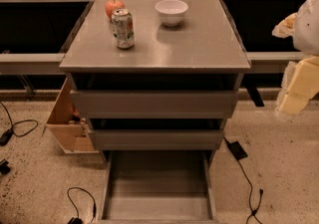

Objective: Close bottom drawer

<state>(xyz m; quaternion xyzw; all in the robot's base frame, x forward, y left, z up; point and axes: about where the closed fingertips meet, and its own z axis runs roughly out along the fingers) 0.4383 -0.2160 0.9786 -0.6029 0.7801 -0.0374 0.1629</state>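
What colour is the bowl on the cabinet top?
The bowl is white, seen in the camera view; the gripper is at the right edge.

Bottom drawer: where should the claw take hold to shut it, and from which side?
Likely mid front rim of the bottom drawer, from the camera side, pushing toward the cabinet: it stands pulled out, no handle visible. The claw hangs right of the cabinet, touching nothing.

Blurred hand partly beyond the right edge; bottom drawer front partly past the lower edge.
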